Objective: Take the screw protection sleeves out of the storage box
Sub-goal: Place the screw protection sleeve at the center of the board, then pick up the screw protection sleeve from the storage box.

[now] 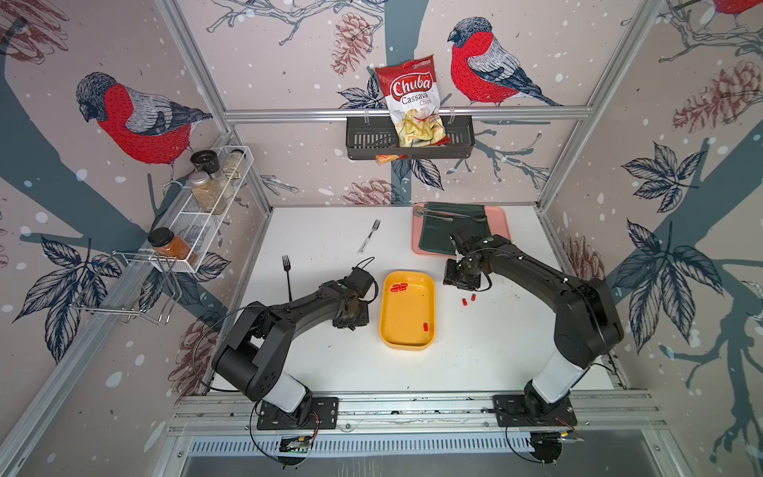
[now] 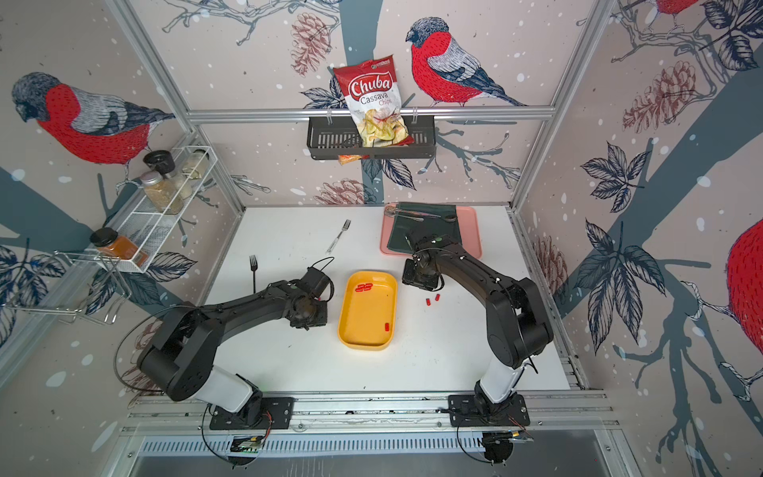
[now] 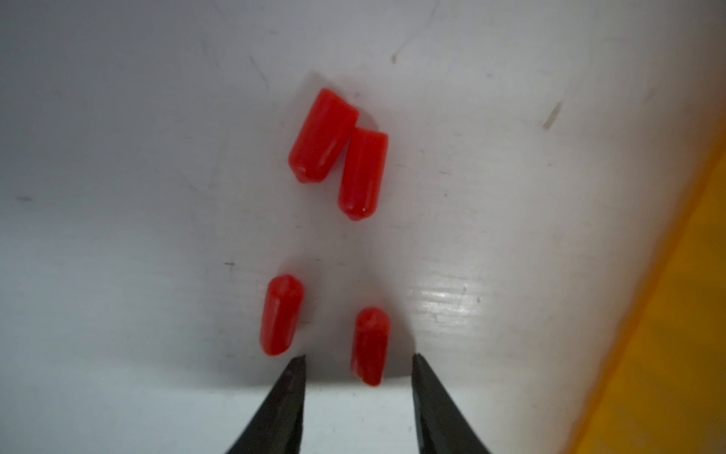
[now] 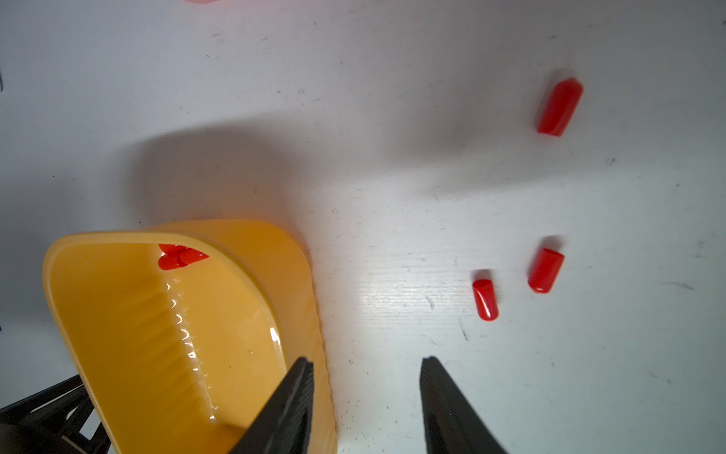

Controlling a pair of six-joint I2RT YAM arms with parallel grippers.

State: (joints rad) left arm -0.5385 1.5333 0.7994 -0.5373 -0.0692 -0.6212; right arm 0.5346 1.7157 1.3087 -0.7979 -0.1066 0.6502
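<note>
Left wrist view shows the left gripper low over the white table, its two black fingertips apart. One tiny bright red cylindrical plastic screw protection sleeve lies between the tips and is not pinched. Three more sleeves rest on the table just beyond it, two of them touching each other. The shallow yellow-orange plastic storage box stands just beside this spot.

In both top views a small cluster of sleeves lies at the far end of the box, and a single sleeve lies near its right corner on the robot's side. Three sleeves lie on the table to the right of the box. The right gripper hangs at the far right corner of the box, jaws apart and empty.

I judge the step in hand to be the picking up of one sleeve. The next move calls for closing on it without knocking the loose sleeves, then lifting it clear.
</note>
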